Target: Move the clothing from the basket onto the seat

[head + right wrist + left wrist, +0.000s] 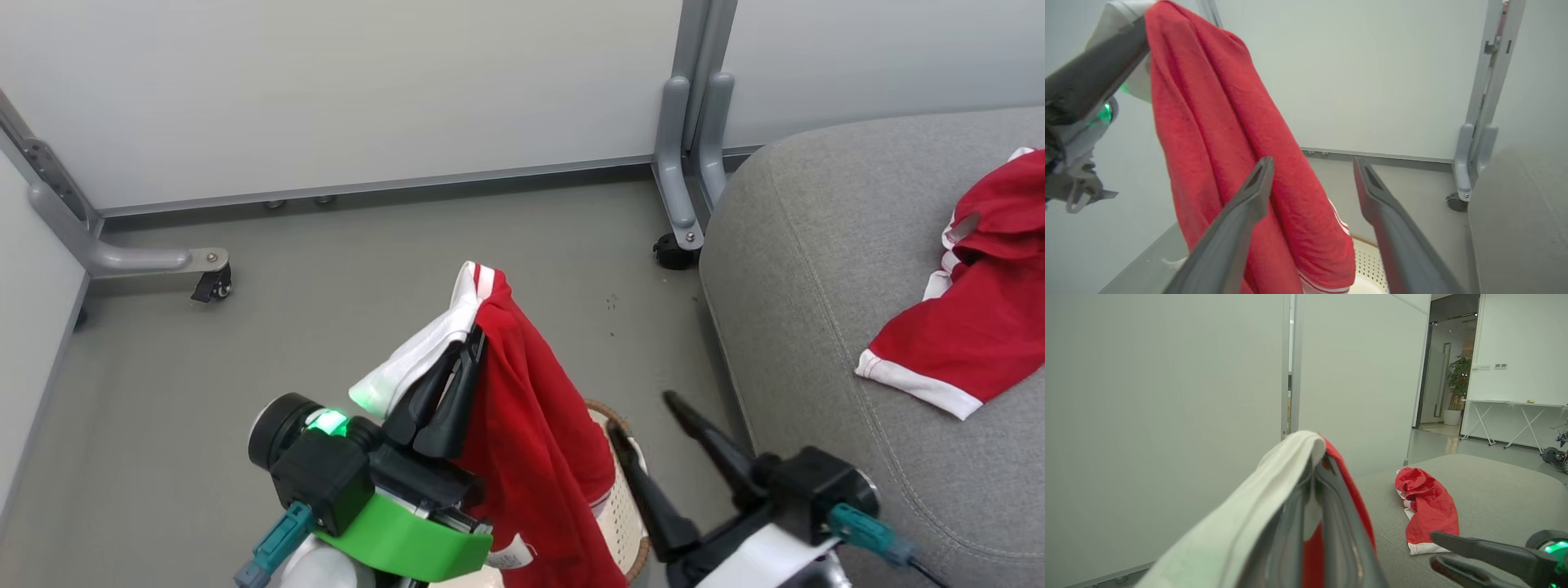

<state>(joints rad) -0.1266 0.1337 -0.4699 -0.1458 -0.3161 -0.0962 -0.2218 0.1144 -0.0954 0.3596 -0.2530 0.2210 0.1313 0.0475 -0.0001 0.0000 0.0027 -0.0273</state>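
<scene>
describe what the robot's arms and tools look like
Each has two long tapered dark fingers, a black body, a teal connector and a pale forearm. The left tool adds a bright green curved band and a glowing green light; the right tool trails a thin dark cable.

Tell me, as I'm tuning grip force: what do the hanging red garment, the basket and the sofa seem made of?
Hanging red garment: soft matte knit, likely synthetic; it drapes in folds.
Basket: smooth cream plastic, seemingly, with punched holes.
Sofa: grey textured woven upholstery with stitched seams.
</scene>
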